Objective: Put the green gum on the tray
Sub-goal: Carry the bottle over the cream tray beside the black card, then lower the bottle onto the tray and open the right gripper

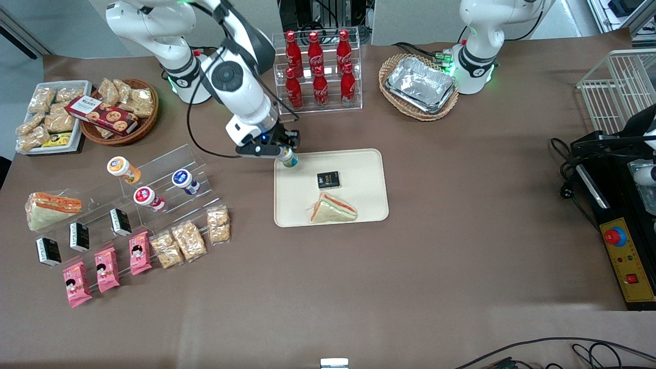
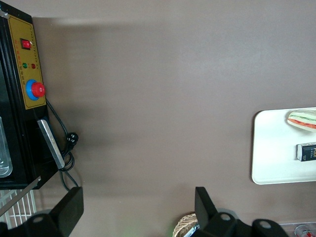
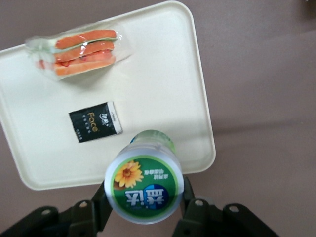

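Note:
My right gripper (image 1: 285, 152) is shut on the green gum (image 1: 289, 158), a small canister with a green lid bearing a yellow flower mark (image 3: 143, 188). It holds the gum over the corner of the cream-beige tray (image 1: 369, 169) that lies nearest the working arm and farthest from the front camera. In the right wrist view the two fingers (image 3: 101, 200) press the lid's sides, and the tray (image 3: 163, 79) lies below. Whether the gum touches the tray I cannot tell.
On the tray lie a black packet (image 1: 328, 180) and a wrapped sandwich (image 1: 332, 209). A rack of red bottles (image 1: 318, 69) stands just past the tray. A clear stand with orange-, red- and blue-lidded canisters (image 1: 151, 197) and snack packs lies toward the working arm's end.

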### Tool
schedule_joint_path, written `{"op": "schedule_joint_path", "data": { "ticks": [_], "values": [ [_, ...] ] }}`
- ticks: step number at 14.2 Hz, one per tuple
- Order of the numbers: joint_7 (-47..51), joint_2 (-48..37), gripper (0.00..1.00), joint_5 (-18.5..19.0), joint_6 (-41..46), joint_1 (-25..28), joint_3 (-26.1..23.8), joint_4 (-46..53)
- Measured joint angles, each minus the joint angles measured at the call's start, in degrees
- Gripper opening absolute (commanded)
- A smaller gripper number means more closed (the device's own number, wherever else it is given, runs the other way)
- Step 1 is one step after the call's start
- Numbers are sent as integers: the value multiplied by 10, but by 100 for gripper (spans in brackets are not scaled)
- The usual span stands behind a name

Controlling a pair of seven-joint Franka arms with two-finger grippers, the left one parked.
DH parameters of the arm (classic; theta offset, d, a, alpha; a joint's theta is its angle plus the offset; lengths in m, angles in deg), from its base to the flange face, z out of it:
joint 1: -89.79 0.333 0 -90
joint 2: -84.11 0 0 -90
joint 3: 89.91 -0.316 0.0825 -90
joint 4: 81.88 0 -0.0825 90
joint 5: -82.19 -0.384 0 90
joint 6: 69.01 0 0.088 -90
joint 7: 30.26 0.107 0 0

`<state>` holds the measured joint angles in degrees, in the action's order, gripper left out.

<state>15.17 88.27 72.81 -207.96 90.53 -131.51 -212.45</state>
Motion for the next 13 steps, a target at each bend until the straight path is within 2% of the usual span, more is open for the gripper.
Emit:
{"op": "schedule_joint_path", "data": {
  "ticks": [2, 5, 6, 8, 9, 10, 11, 13],
  "values": [
    [44, 44, 11, 68, -25, 2, 0, 0],
    [154, 109, 10, 216, -43, 8, 0, 0],
    [190, 127, 10, 255, -49, 9, 0, 1],
    [227, 151, 15, 292, -62, 10, 0, 2],
    [230, 157, 27, 295, -66, 10, 0, 3],
    [231, 160, 64, 296, -67, 10, 0, 5],
    [231, 162, 85, 296, -67, 10, 0, 6],
    [233, 163, 85, 296, -67, 10, 0, 7]
  ]
}}
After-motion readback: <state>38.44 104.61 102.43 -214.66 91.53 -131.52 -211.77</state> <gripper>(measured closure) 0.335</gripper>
